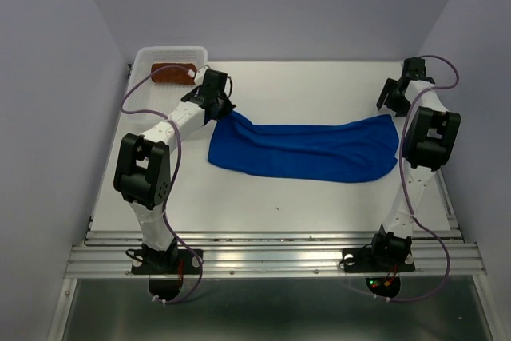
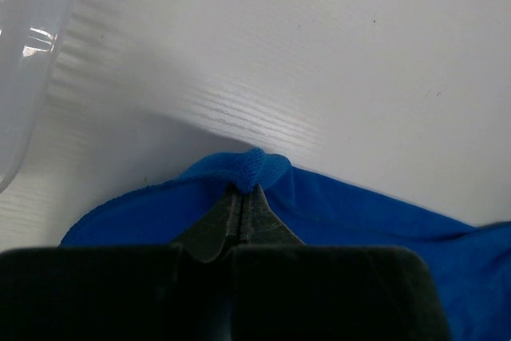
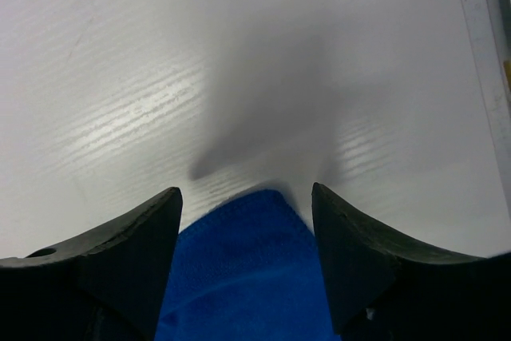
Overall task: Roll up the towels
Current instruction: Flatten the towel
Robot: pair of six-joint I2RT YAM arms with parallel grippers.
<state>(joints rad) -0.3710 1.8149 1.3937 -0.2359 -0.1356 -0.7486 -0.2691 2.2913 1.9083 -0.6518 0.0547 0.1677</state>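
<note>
The left fingers (image 2: 211, 231) clamp one corner of the blue towel (image 1: 303, 149); its opposite end lies between the right fingers (image 3: 120, 253), which stand apart.

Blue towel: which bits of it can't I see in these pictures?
- Top view: one corner of the blue towel is hidden under the left pincer.
- Top view: the brown towel in the basket is too small to tell if it's rolled.
- Right wrist view: the bottom edge cuts off most of the towel between the right pincer fingers.

Blue towel (image 1: 307, 149) soft matt terry cloth; table (image 1: 319, 85) smooth white, faintly ribbed, slight sheen; basket (image 1: 172, 49) glossy white plastic
</note>
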